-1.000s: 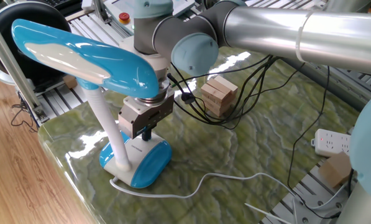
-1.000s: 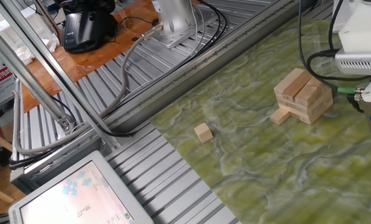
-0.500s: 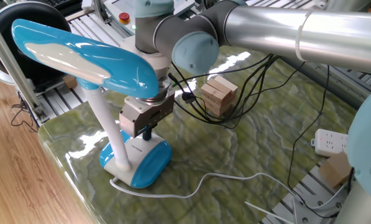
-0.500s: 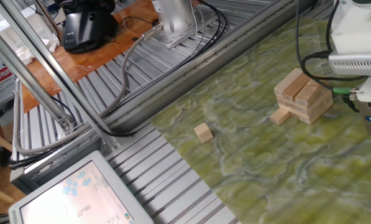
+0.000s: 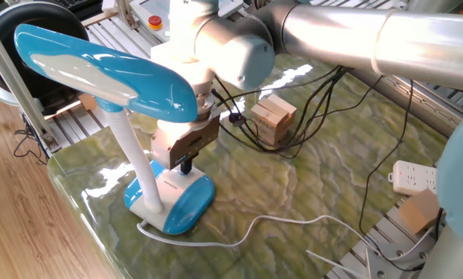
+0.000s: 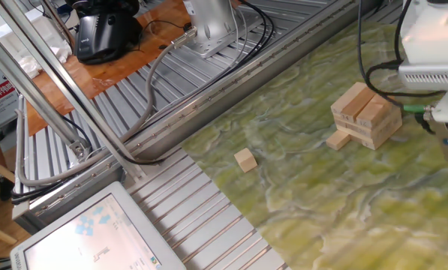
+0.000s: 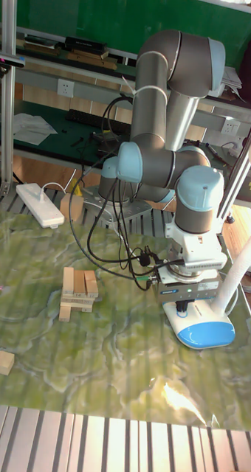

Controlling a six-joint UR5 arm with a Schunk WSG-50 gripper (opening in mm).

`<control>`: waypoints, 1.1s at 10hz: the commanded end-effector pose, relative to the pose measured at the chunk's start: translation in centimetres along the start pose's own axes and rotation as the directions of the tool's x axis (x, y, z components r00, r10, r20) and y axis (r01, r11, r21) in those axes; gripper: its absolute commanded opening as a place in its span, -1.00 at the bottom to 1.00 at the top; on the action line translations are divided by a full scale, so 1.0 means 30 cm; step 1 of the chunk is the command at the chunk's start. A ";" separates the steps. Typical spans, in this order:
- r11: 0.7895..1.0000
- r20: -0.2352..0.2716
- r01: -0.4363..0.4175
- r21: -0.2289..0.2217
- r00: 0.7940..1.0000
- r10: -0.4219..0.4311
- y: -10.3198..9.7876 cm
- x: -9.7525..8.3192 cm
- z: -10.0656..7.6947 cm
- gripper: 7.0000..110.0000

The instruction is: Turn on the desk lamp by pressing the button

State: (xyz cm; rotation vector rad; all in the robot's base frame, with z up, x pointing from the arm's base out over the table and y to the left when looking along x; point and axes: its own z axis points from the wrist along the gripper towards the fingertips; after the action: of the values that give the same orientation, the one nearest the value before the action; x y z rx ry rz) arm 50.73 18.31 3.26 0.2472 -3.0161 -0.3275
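The desk lamp stands at the table's front left corner, with its long blue-and-white head (image 5: 99, 68) on a white neck (image 5: 134, 159) and a rounded blue base (image 5: 177, 203). My gripper (image 5: 186, 165) points straight down from under the head. Its dark fingers are together as one stub, and the tips rest on the top of the base. The button is hidden beneath them. In the tall fixed view the gripper (image 7: 186, 310) stands on the back of the base (image 7: 205, 333). The other fixed view shows only the gripper's body at the right edge.
A stack of wooden blocks (image 5: 271, 116) stands behind the lamp, with black cables around it. A small loose block (image 6: 245, 160) lies near the table's edge. The lamp's white cord (image 5: 247, 229) runs along the front. A power strip (image 5: 413, 177) and a cardboard box (image 5: 421, 211) lie at the right.
The arm's wrist joints are about where they were above the lamp, and the gripper has hardly moved. Its fingertips stay on the base. The lamp has not moved.
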 end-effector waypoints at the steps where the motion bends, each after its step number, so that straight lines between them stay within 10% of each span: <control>1: 1.000 -0.045 0.015 -0.026 0.999 -0.017 -0.016 0.060 -0.130 -1.00; 11: 0.997 0.036 0.025 0.079 0.999 -0.028 -0.083 0.009 -0.198 -1.00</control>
State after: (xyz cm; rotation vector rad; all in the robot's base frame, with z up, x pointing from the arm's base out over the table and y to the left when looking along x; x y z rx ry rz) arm 50.44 15.40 8.15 0.2810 -3.0245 -0.2658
